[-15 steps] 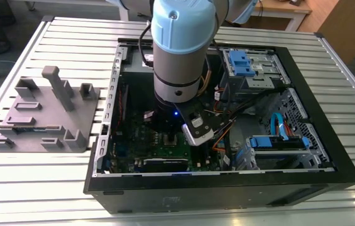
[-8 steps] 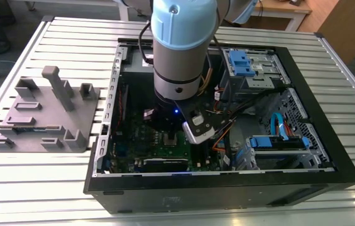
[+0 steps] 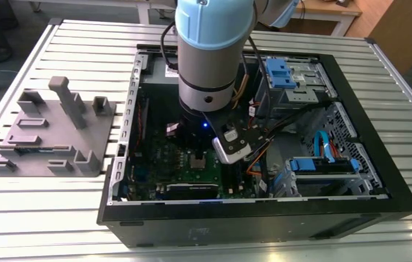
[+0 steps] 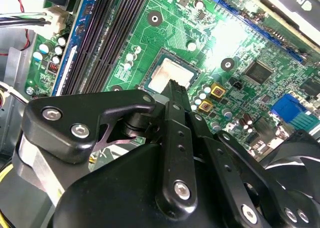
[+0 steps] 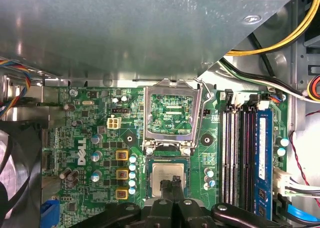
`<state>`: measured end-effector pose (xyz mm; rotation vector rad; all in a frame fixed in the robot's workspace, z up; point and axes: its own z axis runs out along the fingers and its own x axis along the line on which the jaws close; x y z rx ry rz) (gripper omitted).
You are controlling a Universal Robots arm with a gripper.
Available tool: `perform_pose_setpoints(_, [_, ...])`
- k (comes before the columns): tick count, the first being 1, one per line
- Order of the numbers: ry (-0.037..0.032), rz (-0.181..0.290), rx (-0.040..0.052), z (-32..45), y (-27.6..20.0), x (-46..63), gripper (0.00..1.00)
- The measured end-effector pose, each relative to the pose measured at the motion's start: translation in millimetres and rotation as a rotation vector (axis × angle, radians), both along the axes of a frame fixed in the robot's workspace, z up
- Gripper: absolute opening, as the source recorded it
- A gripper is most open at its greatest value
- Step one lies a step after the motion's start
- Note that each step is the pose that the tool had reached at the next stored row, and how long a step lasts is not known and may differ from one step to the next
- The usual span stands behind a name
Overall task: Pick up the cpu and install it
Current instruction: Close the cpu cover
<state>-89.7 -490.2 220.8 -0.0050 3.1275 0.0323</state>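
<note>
The gripper (image 5: 175, 184) has its two fingers drawn together into one narrow tip with nothing between them. That tip stands over the middle of the cpu (image 5: 161, 177); whether it rests on the metal lid or hangs just above it I cannot tell. Closed like this, the fingers cannot be holding the chip by its edges, since the chip is wider than the pair, so I judge this to be a hold-down or a check rather than a carry.

The cpu lies flat in its socket and square to the socket walls in both wrist views, and it looks seated. Just beside it the socket frame (image 5: 172, 113) is swung up on its hinge. It has to stand open for a chip to go straight down, and it is not yet folded over the lid, so the install is partly done.

Around the socket is the green motherboard (image 5: 90, 138), with the long memory slots (image 5: 237, 153) close beside it — a reason for a slim, vertical approach.

In the exterior view the arm (image 3: 209, 54) comes down from twelve o'clock into the open computer case (image 3: 402, 202), and the socket sits near six o'clock of its wrist. The grey plastic fixture (image 3: 46, 136) stands well apart at nine o'clock of the case, on the slatted table (image 3: 46, 229).
</note>
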Motion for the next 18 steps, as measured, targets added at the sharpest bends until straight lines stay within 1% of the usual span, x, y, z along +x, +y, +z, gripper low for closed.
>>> perform_pose_setpoints(6, [0.0,0.0,0.0,3.8,0.0,0.0,0.11])
perform_pose_setpoints(13, [0.0,0.0,-0.0001,4.2,0.1,0.0,0.11])
perform_pose_setpoints(15, [0.0001,0.0,-0.0002,4.2,0.9,0.0,0.11])
perform_pose_setpoints(18, [0.0001,0.0,-0.0002,3.9,3.5,1.1,0.11])
